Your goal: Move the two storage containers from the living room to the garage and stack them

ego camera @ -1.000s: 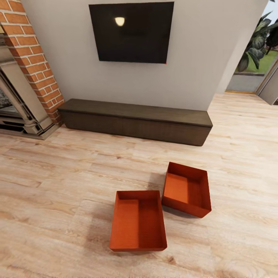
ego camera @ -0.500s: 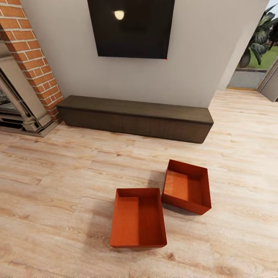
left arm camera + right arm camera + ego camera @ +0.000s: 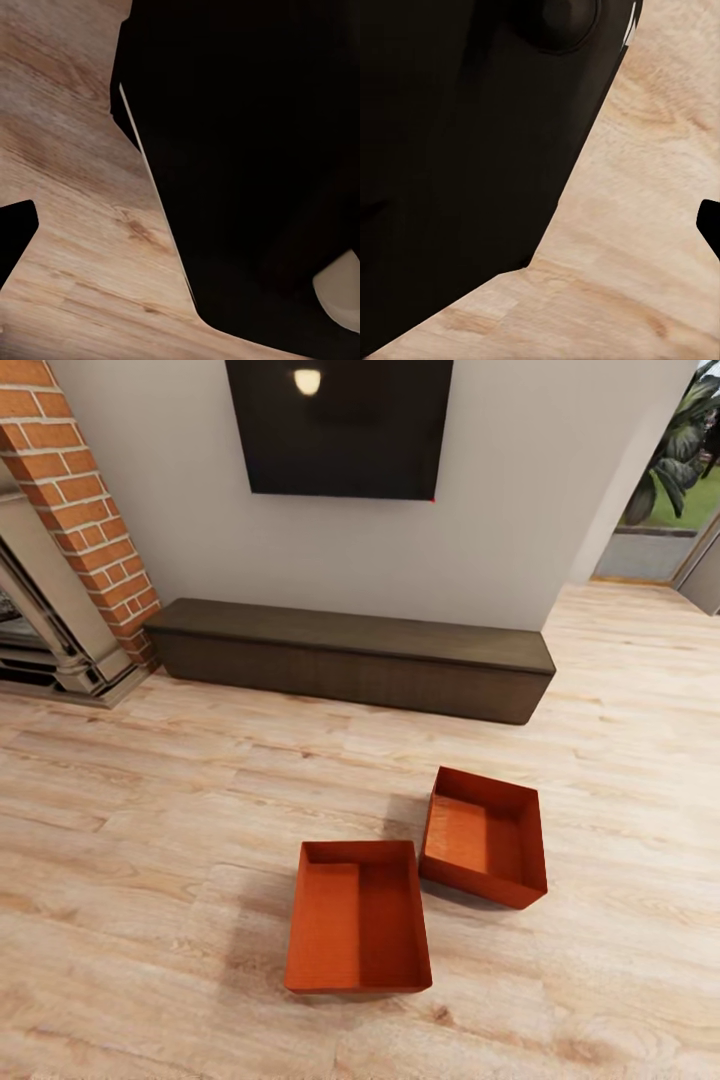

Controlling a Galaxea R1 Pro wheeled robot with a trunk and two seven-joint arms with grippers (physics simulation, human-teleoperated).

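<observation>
Two orange-red open-top storage containers stand on the living room's pale wood-plank floor in the head view. The nearer container (image 3: 357, 916) lies square to me, just left of centre. The other container (image 3: 485, 836) sits behind it to the right, turned slightly, their corners almost touching. Both are empty. In the left wrist view a black tip (image 3: 15, 234) pokes in over the planks beside my dark body (image 3: 247, 165). The right wrist view has a similar black tip (image 3: 711, 225) beside dark bodywork (image 3: 457, 150). Neither view lets me see jaws.
A long low dark-brown cabinet (image 3: 350, 658) runs along the white wall under a black TV (image 3: 340, 428). A red-brick fireplace (image 3: 70, 530) stands at the left. At the far right an opening (image 3: 665, 510) leads outdoors to plants. Wood floor (image 3: 140, 860) surrounds the containers.
The whole head view has crept forward, so the wall, TV and cabinet sit higher in the picture. The containers have not moved on the floor.
</observation>
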